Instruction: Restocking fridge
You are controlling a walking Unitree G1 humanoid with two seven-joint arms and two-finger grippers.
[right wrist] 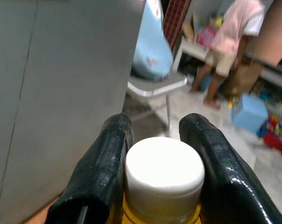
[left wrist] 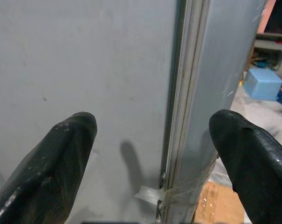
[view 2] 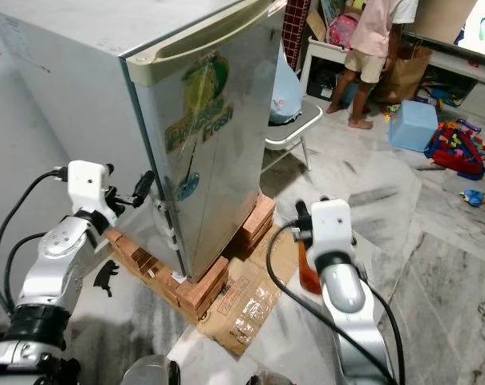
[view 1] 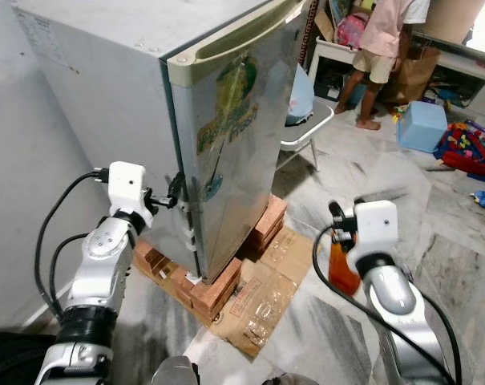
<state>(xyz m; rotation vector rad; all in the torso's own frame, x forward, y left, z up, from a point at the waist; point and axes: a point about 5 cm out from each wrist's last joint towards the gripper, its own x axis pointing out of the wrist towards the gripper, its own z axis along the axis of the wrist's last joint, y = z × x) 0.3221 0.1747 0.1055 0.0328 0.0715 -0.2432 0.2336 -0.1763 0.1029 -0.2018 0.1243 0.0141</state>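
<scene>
A silver fridge (view 2: pixel 202 136) stands with its door shut, a cream handle strip along the top edge and a green-and-yellow sticker on the front. It rests on stacked red bricks (view 2: pixel 196 287), with flattened cardboard (view 2: pixel 254 298) under them on the marble floor. The left gripper (view 2: pixel 143 184) reaches to the fridge's side edge, fingers apart. The right gripper (view 2: pixel 303 234), low on the right, clasps an orange bottle (view 2: pixel 309 271). Behind the fridge stands a white chair (view 2: pixel 294 128). A person (view 2: pixel 370 56) stands in the background near a blue box (view 2: pixel 413 124) and scattered toys (view 2: pixel 457 151).
</scene>
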